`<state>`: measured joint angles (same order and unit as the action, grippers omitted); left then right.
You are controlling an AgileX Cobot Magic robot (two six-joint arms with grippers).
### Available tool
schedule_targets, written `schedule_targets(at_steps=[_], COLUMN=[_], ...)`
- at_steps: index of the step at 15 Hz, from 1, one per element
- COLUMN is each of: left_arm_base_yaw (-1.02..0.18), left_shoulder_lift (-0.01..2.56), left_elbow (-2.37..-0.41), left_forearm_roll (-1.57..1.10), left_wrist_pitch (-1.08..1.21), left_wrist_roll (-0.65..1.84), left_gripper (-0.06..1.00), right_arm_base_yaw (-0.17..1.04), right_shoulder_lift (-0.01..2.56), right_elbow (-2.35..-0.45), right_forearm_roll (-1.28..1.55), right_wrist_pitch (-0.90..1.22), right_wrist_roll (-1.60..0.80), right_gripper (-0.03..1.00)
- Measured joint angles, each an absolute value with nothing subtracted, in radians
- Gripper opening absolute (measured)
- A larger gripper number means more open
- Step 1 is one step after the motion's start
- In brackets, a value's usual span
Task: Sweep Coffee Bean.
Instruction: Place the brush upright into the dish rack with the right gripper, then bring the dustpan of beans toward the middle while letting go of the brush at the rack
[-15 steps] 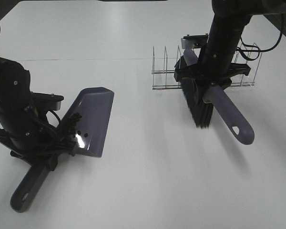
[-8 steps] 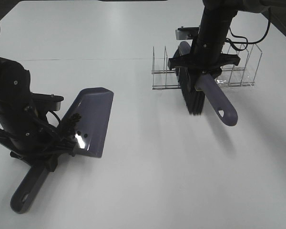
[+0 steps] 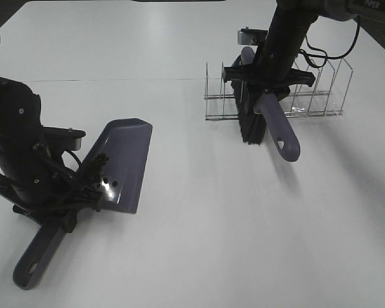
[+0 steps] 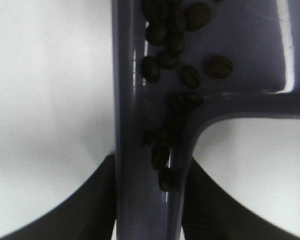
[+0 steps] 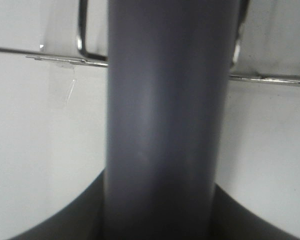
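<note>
The coffee beans [image 4: 166, 59] are all in the purple dustpan [image 3: 125, 160], bunched at the back where the handle joins, with a few trailing down the handle channel. I can't spot any loose ones on the tabletop [image 3: 199, 244].

The left tool [image 3: 59, 215] is clamped tight on the dustpan handle, and the pan hasn't budged.

What has changed is on the other side. The right tool [image 3: 269, 86], closed snug around the brush [image 3: 277, 131] handle, has pushed the brush a little further back into the rack over the last second. The bristles now sit right against the clear wire rack [image 3: 321, 96].

To me that reads as sweeping done and the brush getting parked. The beans in the pan probably still need dumping somewhere.
</note>
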<state>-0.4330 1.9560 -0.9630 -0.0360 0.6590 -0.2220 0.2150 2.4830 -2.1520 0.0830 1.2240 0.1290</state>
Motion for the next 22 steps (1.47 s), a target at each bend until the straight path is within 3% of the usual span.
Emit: schedule_targets(at_steps=[8, 9, 12, 22], left_arm_base_yaw=[-0.433, -0.433, -0.433, -0.433], left_shoulder_lift=[1.956, 1.956, 1.956, 1.967], left_elbow=[-0.963, -0.963, -0.963, -1.000], left_forearm_roll=[-0.036, -0.036, -0.036, -0.035], left_wrist_pitch=[0.659, 0.660, 0.660, 0.694], left_wrist_roll=[-0.222, -0.222, -0.222, -0.247], left_gripper=[0.31, 0.31, 0.31, 0.31], right_arm_base_yaw=[0.208, 0.208, 0.208, 0.208], right_shoulder_lift=[2.494, 2.494, 2.478, 2.338], right_elbow=[-2.160, -2.160, -2.160, -2.163], right_forearm_roll=[0.135, 0.138, 0.144, 0.099], right_wrist_pitch=[1.229, 1.227, 1.225, 1.223], right_wrist_roll=[0.127, 0.127, 0.127, 0.120], right_gripper=[0.32, 0.34, 0.59, 0.61])
